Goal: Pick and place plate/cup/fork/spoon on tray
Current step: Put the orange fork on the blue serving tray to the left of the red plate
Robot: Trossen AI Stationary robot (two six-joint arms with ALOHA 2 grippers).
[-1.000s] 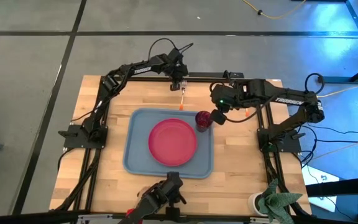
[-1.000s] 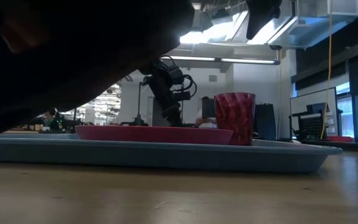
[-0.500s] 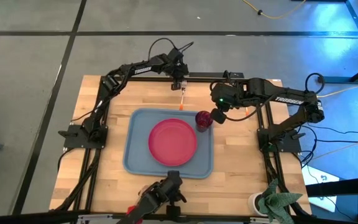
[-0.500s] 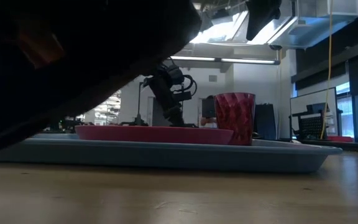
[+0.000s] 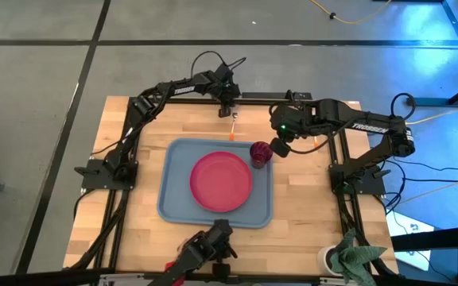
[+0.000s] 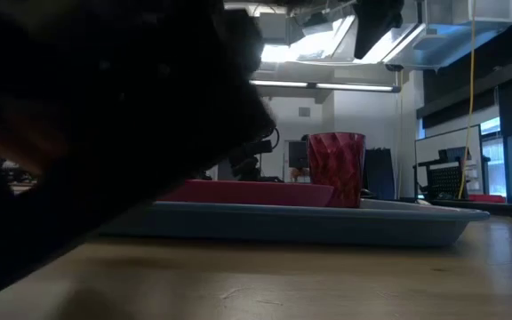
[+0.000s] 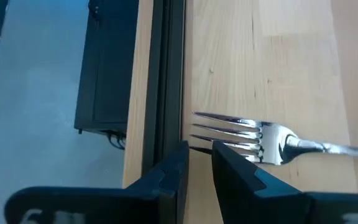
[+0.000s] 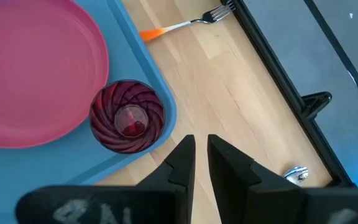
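The blue-grey tray [image 5: 173,208] lies mid-table with the pink-red plate [image 5: 221,181] on it. The dark red cup [image 8: 128,116] stands upright in the tray's far right corner. The fork [image 7: 253,138] lies flat on the wood by the far rail, with its orange handle [image 5: 233,136] toward the tray. My left gripper [image 7: 199,163] stands low over the prong tips, slanting down, open by a narrow gap. My right gripper [image 8: 201,152] hovers above the table just right of the cup, narrowly open and holding nothing. The spoon shows only as a silver bit [image 8: 296,175] by the rail. My left gripper has one finger [image 7: 232,163] in front of the fork's prongs [image 7: 219,127], coming from above at a slant. I cannot tell whether it touches them. The fork lies flat on the table.
A black rail [image 7: 166,74] runs along the table's far edge, right beside the fork. A dark object [image 5: 205,250] at the near edge blocks the left of the low view. A white pot with a green plant [image 5: 348,258] sits at the near right corner.
My left gripper has sunk toward the fork's pronged end. The dark object near the low camera has shifted and now covers more of that view. The plate, the cup and my right gripper have kept still.
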